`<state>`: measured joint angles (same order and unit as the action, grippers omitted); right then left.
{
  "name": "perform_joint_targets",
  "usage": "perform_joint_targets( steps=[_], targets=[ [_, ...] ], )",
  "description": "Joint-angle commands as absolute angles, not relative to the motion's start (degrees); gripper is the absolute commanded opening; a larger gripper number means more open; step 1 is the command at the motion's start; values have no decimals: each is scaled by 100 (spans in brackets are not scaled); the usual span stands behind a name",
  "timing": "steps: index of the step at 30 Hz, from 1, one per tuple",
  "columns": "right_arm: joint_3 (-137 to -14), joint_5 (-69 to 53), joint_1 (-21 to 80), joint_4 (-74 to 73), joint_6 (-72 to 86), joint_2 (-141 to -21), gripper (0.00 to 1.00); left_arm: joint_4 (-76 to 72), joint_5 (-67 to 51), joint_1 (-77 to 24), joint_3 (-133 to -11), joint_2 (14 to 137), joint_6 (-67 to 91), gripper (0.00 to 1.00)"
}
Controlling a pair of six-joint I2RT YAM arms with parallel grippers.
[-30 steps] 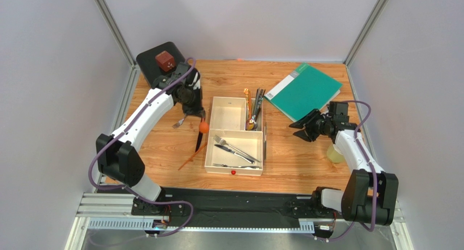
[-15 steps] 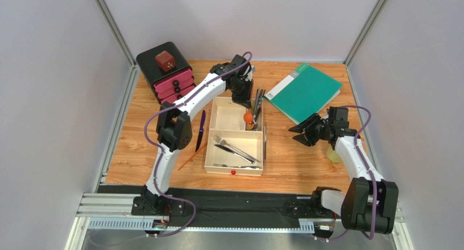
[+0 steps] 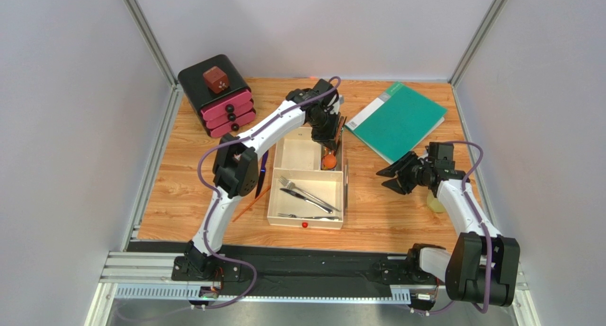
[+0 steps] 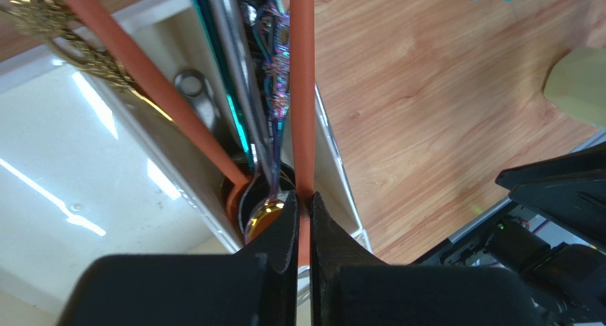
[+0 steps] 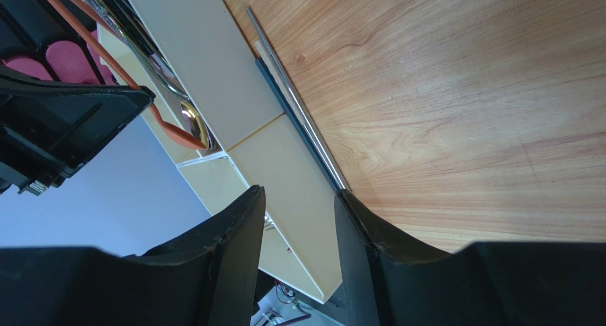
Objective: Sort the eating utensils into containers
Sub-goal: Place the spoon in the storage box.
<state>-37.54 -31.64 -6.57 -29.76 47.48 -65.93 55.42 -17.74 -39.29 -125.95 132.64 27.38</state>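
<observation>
The cream-white tray [image 3: 272,202] stands mid-table. My left gripper [image 3: 328,136] hangs over its narrow back-right compartment, shut on the handle of an orange spoon [image 3: 329,160] whose bowl is down in that compartment. In the left wrist view the jaws [image 4: 304,205] pinch the orange handle [image 4: 302,120] beside a second orange utensil [image 4: 142,85], blue-purple pieces [image 4: 274,77] and a gold spoon bowl [image 4: 264,214]. A fork and knives [image 3: 306,195] lie in the large front compartment. My right gripper [image 3: 390,179] is open and empty, right of the tray.
A blue-purple knife [image 3: 262,171] and an orange chopstick [image 3: 249,205] lie left of the tray. A silver chopstick [image 5: 299,106] lies against the tray's right wall [image 5: 213,63]. The green folder [image 3: 397,119], the black drawer box [image 3: 217,95] and the yellow cup [image 3: 435,202] stand around.
My left arm has swung from the table left of the tray to over the back-right compartment, carrying the orange spoon, and lowered it in. The right gripper has shifted slightly.
</observation>
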Motion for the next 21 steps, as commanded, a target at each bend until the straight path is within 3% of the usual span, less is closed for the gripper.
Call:
perform_joint_targets(
  steps=[1,7,9,12,21],
  targets=[
    [-3744,-3287,-668,-2988,4676,-6557,46,5458,-1942,-3999,-12771,13280,2839,0],
    [-3727,-3252,-677,-3015,4667,-6530,46,5467,-1837,-4008,-12498,13166,2786,4],
    [-3718,-3243,-677,-3006,4685,-6521,46,5458,-1758,-3999,-12454,13148,2751,13],
    [-3726,-3243,-677,-3015,4685,-6539,46,5476,-1688,-4008,-12428,13148,2725,18],
    [-3911,-3103,-677,-3234,4492,-6478,46,5467,-1389,-3990,-12524,13035,2672,23]
  ],
)
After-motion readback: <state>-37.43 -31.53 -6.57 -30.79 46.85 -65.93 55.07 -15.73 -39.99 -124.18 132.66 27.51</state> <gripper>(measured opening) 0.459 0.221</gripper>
